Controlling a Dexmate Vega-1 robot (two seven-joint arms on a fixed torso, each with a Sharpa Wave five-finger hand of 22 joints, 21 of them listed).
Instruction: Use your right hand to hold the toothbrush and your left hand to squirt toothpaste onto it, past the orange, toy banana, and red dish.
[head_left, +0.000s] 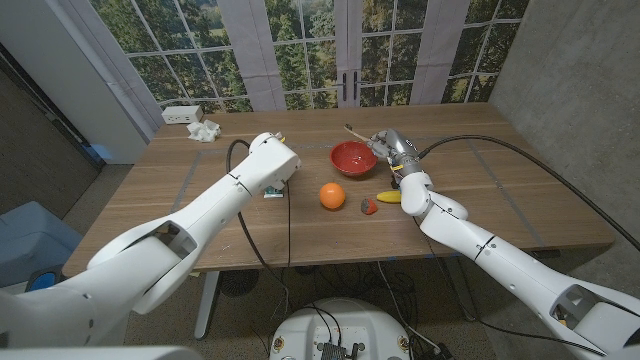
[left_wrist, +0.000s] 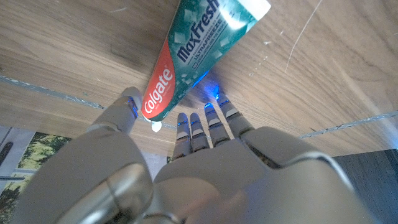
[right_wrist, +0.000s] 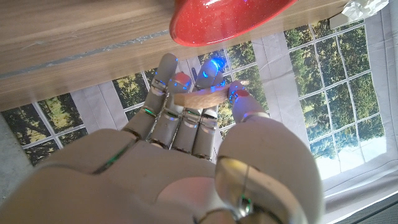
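Note:
My right hand (head_left: 397, 156) holds a wooden toothbrush (head_left: 356, 132) just right of the red dish (head_left: 352, 157), the brush slanting up and left over the dish's far rim. In the right wrist view the toothbrush handle (right_wrist: 208, 96) is pinched between thumb and fingers, close to the red dish (right_wrist: 227, 20). A Colgate toothpaste tube (left_wrist: 186, 53) lies on the wood. My left hand (left_wrist: 186, 149) reaches over its cap end, thumb on one side, fingers on the other, not closed on it. The left hand (head_left: 270, 158) hides most of the toothpaste tube (head_left: 272, 191).
An orange (head_left: 332, 195), a toy banana (head_left: 388, 197) and a small red and grey object (head_left: 368, 206) lie in a row in front of the dish. A white box (head_left: 182, 114) and crumpled paper (head_left: 204, 131) sit at the far left corner of the table (head_left: 500, 190).

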